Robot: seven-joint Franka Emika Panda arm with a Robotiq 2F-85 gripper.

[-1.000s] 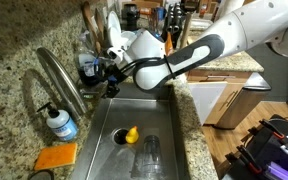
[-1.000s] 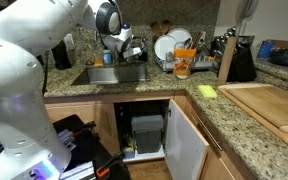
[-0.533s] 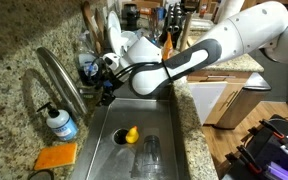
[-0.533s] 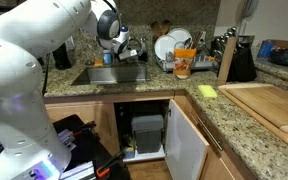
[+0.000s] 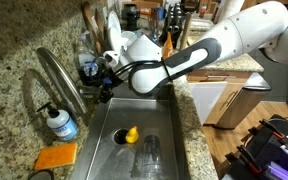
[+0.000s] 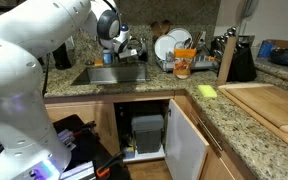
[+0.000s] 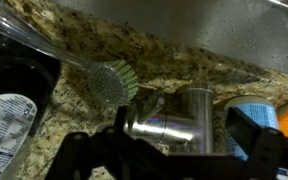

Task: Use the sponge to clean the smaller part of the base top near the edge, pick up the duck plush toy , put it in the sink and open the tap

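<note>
The yellow duck plush toy (image 5: 131,134) lies in the steel sink (image 5: 170,118) beside the drain. The gooseneck tap (image 5: 60,80) rises from the granite base top (image 5: 12,130) behind the sink. My gripper (image 5: 104,88) is at the tap's base. In the wrist view my gripper (image 7: 169,138) is open, with its dark fingers on either side of the tap's steel body and lever (image 7: 184,115); I cannot tell whether they touch it. A yellow-green sponge (image 6: 206,91) lies on the base top (image 6: 246,135) by the cutting board.
A clear glass (image 5: 149,156) stands in the sink near the duck. A soap bottle (image 5: 59,122) and a flat orange pad (image 5: 56,157) sit beside the tap. A dish brush (image 7: 109,82) lies close by. A dish rack (image 6: 198,63) stands behind the sink (image 6: 114,75). A cabinet door hangs open below.
My gripper has moved a little closer to the tap's base over the last second. The duck and the glass have not moved.
</note>
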